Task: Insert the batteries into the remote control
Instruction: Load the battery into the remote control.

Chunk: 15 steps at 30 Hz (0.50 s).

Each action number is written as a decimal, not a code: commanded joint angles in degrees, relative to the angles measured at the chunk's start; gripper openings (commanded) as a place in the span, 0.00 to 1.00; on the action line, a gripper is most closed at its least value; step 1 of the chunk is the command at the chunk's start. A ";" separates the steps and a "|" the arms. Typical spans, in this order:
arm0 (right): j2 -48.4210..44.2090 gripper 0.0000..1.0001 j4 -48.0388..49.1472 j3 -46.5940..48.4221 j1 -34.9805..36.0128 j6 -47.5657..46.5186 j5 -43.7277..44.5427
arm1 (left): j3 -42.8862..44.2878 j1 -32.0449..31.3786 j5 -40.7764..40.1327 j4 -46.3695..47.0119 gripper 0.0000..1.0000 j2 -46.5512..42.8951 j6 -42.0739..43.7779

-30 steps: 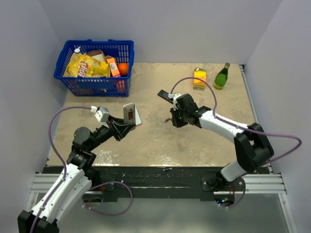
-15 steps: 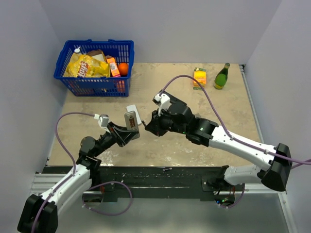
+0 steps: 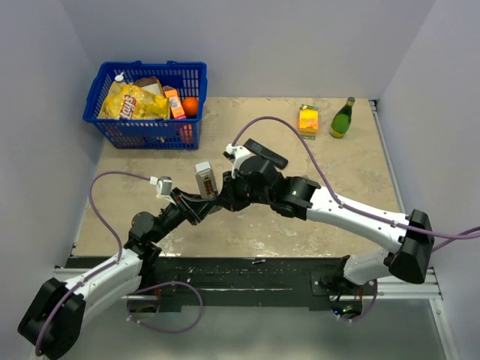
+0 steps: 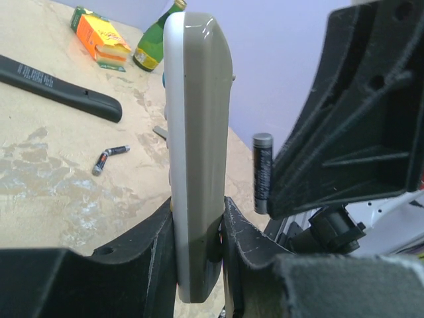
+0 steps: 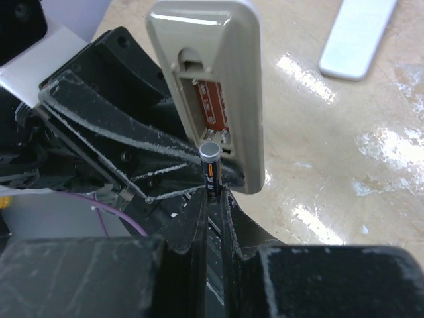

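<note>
My left gripper (image 4: 197, 218) is shut on the lower end of the grey remote control (image 4: 199, 132), which stands upright above the table (image 3: 204, 180). The remote's back faces the right wrist camera, with the battery compartment (image 5: 209, 109) open. My right gripper (image 5: 213, 199) is shut on one dark battery (image 5: 211, 169), held upright with its silvery end just at the compartment's lower edge. From the left wrist, that battery (image 4: 262, 172) stands right beside the remote. In the top view, my right gripper (image 3: 227, 195) meets the remote at the table's middle. Another battery (image 4: 109, 159) lies loose on the table.
A black remote (image 3: 264, 153) lies behind the right wrist. A blue basket (image 3: 150, 67) of groceries sits at the back left, an orange box (image 3: 308, 119) and a green bottle (image 3: 343, 118) at the back right. A pale flat cover (image 5: 358, 36) lies on the table.
My right arm has swung left across the table, carrying the battery up to the remote. The left arm has shifted the remote a little to the right, towards it.
</note>
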 commanded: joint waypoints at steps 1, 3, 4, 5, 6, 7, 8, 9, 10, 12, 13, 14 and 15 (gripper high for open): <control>0.47 0.00 -4.68 4.26 0.33 1.15 2.97 | -8.98 -0.43 -3.97 10.95 0.00 4.73 -2.73; 1.87 0.00 -6.70 5.49 0.42 0.98 2.62 | -9.94 -0.52 -3.10 15.07 0.00 8.07 -4.05; 2.49 0.00 -7.49 6.02 0.33 0.37 2.19 | -10.12 -0.70 -3.09 16.31 0.00 9.04 -4.40; 3.28 0.00 -8.46 6.81 0.33 0.10 1.92 | -10.39 -0.87 -2.83 17.46 0.00 10.87 -4.84; 4.94 0.00 -10.73 8.73 0.33 -0.25 1.66 | -10.91 -1.05 -2.83 19.21 0.00 11.76 -4.84; 5.92 0.00 -11.97 9.71 0.24 -0.78 1.39 | -11.18 -1.49 -2.92 20.01 0.00 12.47 -4.93; 6.88 0.00 -13.20 10.76 0.15 -1.04 1.04 | -11.79 -1.66 -2.92 20.97 0.00 14.04 -4.93; 8.81 0.00 -15.47 12.51 -0.02 -1.39 -0.27 | -12.06 -1.84 -3.09 23.16 0.00 14.75 -5.01; 9.61 0.00 -16.63 13.31 -0.46 -1.83 -0.89 | -12.32 -2.10 -3.09 24.14 0.00 15.54 -5.02; 10.93 0.00 -19.87 15.85 -0.81 -2.27 -1.33 | -12.85 -2.28 -3.09 27.03 0.00 17.74 -5.54; 11.72 0.00 -20.76 16.74 -1.42 -2.80 -1.33 | -12.94 -2.45 -3.09 27.83 0.00 19.32 -5.98; 12.25 0.00 -21.55 17.53 -1.86 -3.06 -1.51 | -13.20 -2.54 -3.09 28.36 0.00 20.03 -6.24; 12.69 0.00 -23.13 18.93 -2.30 -3.15 -2.03 | -13.38 -2.63 -3.18 29.85 0.00 20.82 -6.59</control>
